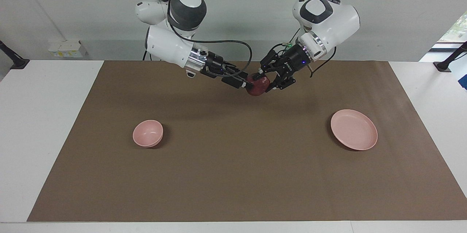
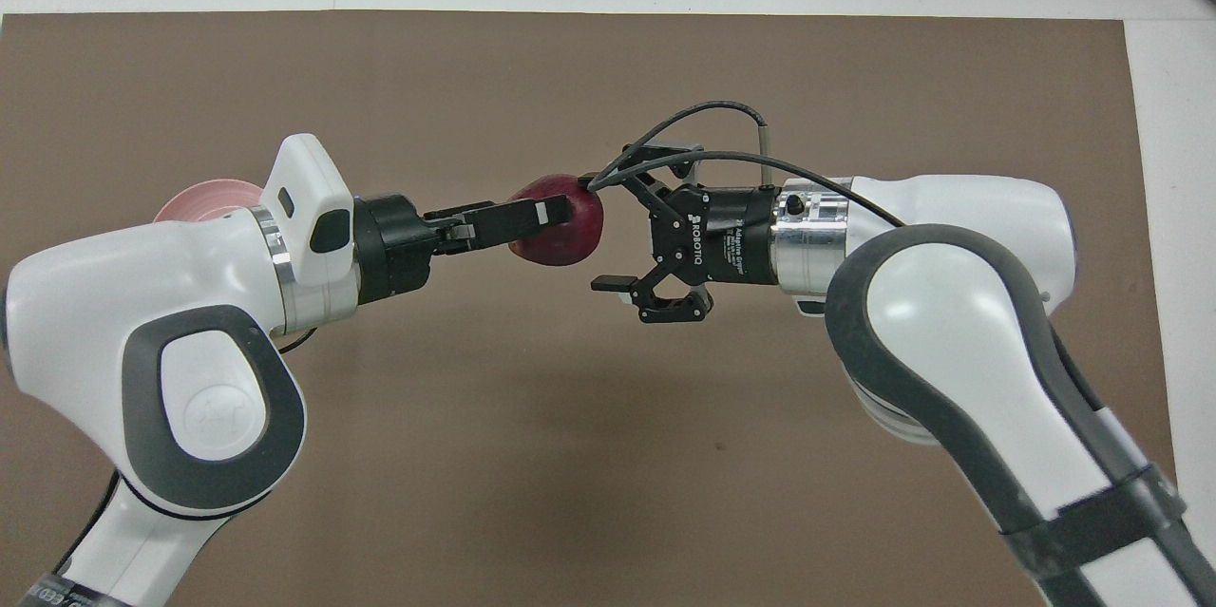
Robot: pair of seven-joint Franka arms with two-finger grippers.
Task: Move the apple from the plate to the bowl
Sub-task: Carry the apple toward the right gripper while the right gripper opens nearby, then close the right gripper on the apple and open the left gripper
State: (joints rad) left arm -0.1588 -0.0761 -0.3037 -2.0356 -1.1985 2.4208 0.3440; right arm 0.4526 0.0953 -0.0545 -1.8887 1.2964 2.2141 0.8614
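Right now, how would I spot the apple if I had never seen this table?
Start at the brown mat covering the table, then look up over its middle, where the two robot arms meet. The apple is in the air there, gripped by the left hand, with the right hand open around it. It is small, round and dark red; the plate and bowl are pale pink.
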